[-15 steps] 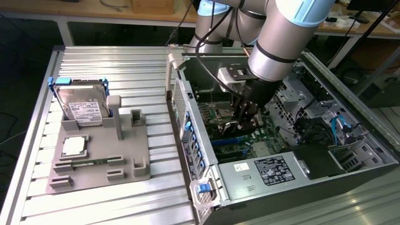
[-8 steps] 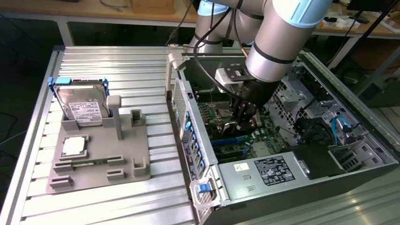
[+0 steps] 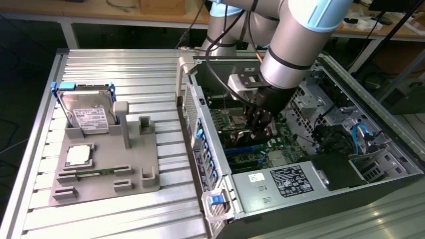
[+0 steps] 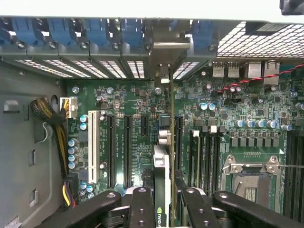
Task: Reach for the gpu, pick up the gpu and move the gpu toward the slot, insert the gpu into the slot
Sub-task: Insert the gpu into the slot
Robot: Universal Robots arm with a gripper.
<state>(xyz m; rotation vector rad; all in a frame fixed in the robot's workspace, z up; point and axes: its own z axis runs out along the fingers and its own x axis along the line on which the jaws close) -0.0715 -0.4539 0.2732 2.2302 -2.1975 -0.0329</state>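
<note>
Hand (image 4: 165,202) is down inside the open PC case (image 3: 371,164), which lies on its side on the tabletop (image 3: 133,219). The hand is pinching the gpu (image 4: 162,171), one finger on each face. The card is seen edge-on, standing over the green motherboard (image 4: 137,95), between the long black sockets (image 4: 127,152) and the memory-stick sockets (image 4: 204,156). Its silver bracket end (image 4: 161,71) is up by the case's rear wall with the vented openings. The slot (image 4: 164,121) is mostly hidden under the card, with just a bluish bit showing past it, so I cannot tell if the edge connector is in, touching or just above it.

Risks:
- The card may sit slightly off the slot line, so a push would land the edge on the slot wall or on the small parts just beside it, not in the groove.
- The bracket tongue may catch on the rear wall or its blue clips (image 4: 97,31) and tip the card, so that one end seats and the other rides high.
- The grip is narrow, on a slim card near one end. Pushing down could make the card pivot or slide between the fingers (image 4: 142,209).
- Uneven force would likely flex the board.

The red wire (image 4: 266,76) and the cable bundle (image 4: 57,123) are well apart from the card, so a snag is unlikely.
</note>
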